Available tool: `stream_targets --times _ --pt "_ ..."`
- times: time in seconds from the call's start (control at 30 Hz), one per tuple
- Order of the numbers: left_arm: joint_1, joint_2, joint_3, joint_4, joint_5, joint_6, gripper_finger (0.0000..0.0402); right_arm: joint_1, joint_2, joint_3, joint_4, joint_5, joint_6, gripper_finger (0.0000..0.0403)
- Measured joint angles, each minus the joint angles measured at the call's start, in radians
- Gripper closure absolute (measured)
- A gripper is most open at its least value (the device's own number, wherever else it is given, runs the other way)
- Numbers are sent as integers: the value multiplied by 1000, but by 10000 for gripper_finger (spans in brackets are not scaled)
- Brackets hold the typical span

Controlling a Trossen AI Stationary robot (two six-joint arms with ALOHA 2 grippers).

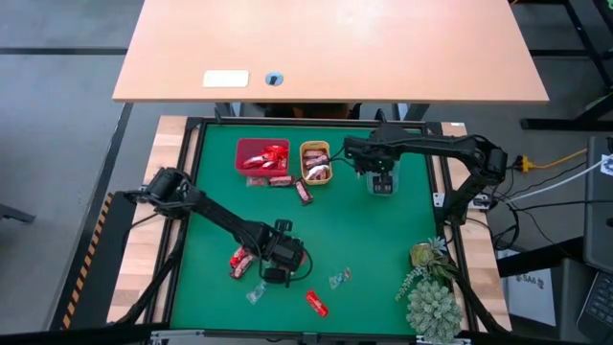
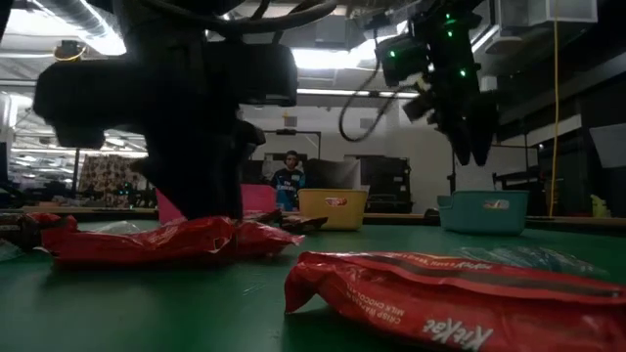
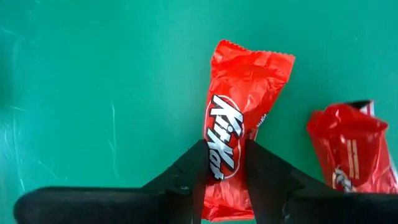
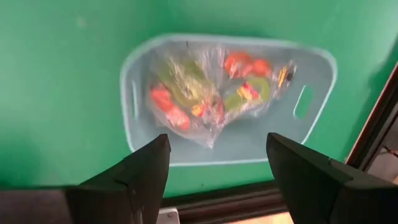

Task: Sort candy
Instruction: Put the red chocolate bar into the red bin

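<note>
My left gripper (image 3: 224, 155) stands low over the green mat at the near left (image 1: 257, 261), its fingers shut on a red candy (image 3: 239, 93). A second red candy (image 3: 351, 152) lies on the mat beside it. My right gripper (image 4: 217, 143) hangs open above the teal tray (image 4: 317, 68) at the far right (image 1: 381, 182). That tray holds clear-wrapped candies (image 4: 205, 93). In the low view the left gripper (image 2: 196, 210) stands on the red candy (image 2: 147, 242), and the right gripper (image 2: 471, 147) hangs clear above the teal tray (image 2: 484, 210). My left gripper pinches the red candy across its middle, one finger (image 3: 196, 165) on each long side (image 3: 214, 155) of the wrapper, which is narrowed between them. The fingers come steeply from above and lie across the candy. The candy lies flat on the mat.
A red tray (image 1: 241, 153) with red candies and an orange tray (image 1: 328, 178) stand at the far middle, dark bars (image 1: 305, 192) beside them. Clear candies (image 1: 340, 278) (image 1: 256, 292) and a red one (image 1: 316, 304) lie near the front. A green plant (image 1: 431, 292) stands near right.
</note>
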Motion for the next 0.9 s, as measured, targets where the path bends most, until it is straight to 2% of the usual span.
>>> stream_targets --times 0.33,0.57,0.73,0.9 --pt "58 2 77 4 -7 -42 316 162 -2 113 -37 -64 14 136" --pt "123 1 226 -15 -113 -4 316 262 -2 116 -158 -68 3 136" --pt "167 1 342 -152 -178 88 316 288 -32 115 -191 -76 55 136" --pt "208 0 435 -366 -252 112 316 289 -109 115 -169 -134 85 136"
